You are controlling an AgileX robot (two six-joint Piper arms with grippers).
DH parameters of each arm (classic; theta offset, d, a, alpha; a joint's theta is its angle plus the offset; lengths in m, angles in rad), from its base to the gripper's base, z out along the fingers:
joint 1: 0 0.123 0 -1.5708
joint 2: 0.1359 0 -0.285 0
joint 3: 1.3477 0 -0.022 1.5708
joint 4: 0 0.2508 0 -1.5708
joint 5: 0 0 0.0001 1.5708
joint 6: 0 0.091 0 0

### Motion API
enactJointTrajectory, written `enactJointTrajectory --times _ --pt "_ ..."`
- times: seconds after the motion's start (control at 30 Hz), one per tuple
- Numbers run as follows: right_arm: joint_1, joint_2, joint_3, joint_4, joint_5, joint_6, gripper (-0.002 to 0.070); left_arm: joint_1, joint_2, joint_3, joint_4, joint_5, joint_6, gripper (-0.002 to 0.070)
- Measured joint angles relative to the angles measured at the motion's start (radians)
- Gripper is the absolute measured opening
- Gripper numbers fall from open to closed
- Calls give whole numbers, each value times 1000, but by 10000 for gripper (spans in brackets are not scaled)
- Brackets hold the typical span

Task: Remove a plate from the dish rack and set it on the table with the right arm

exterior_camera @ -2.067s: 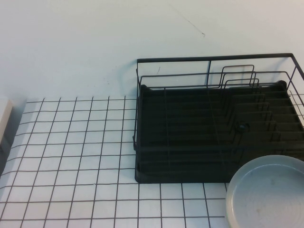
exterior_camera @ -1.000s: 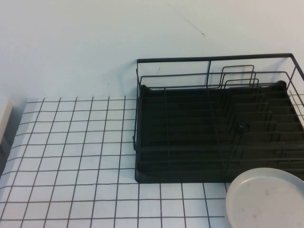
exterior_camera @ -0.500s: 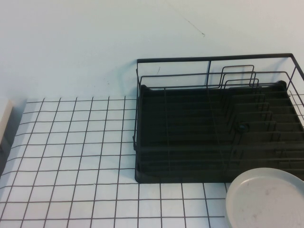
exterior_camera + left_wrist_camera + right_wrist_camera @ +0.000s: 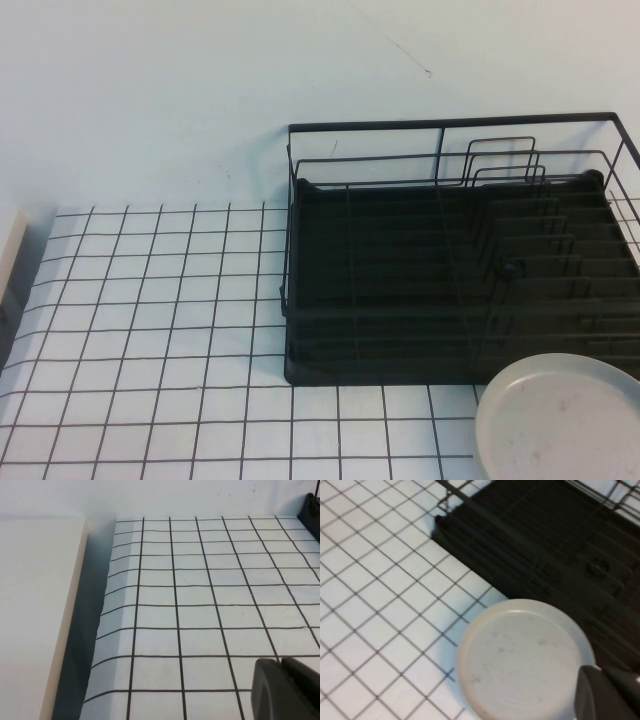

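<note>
The off-white speckled plate (image 4: 560, 420) lies nearly flat at the near right, in front of the black wire dish rack (image 4: 450, 280), over the gridded table (image 4: 150, 300). In the right wrist view the plate (image 4: 520, 660) sits just in front of the rack (image 4: 545, 540). My right gripper (image 4: 600, 669) is at the plate's rim, fingers close together on it. I cannot tell whether the plate rests on the table. My left gripper (image 4: 281, 661) is shut and empty, low over the table's left part. Neither gripper shows in the high view.
The rack holds no dishes; its upright wire dividers (image 4: 500, 160) stand at the back right. An off-white slab (image 4: 35, 605) lies past the table's left edge and also shows in the high view (image 4: 8, 255). A rack corner (image 4: 312, 510) shows in the left wrist view.
The plate has come down and levelled out from a tilted pose with its inside showing. It has barely moved in the last half second. The left arm has not moved.
</note>
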Motion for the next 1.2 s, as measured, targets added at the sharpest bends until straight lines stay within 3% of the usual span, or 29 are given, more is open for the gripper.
enactJointTrajectory --times 0.27,0.53,0.73,0.9,1.2 --pt "0 -119 184 -155 -330 23 -2 0 0 0 0 0 0 -3" --pt "-2 -454 561 -253 -636 212 -2 0 0 0 0 0 0 -3" --pt "-29 -554 820 -396 -841 416 -2 0 0 0 0 0 0 -3" --pt "-30 -558 932 -522 -908 607 -2 0 0 0 0 0 0 -3" --pt "-30 -558 934 -538 -870 636 -2 0 0 0 0 0 0 -3"
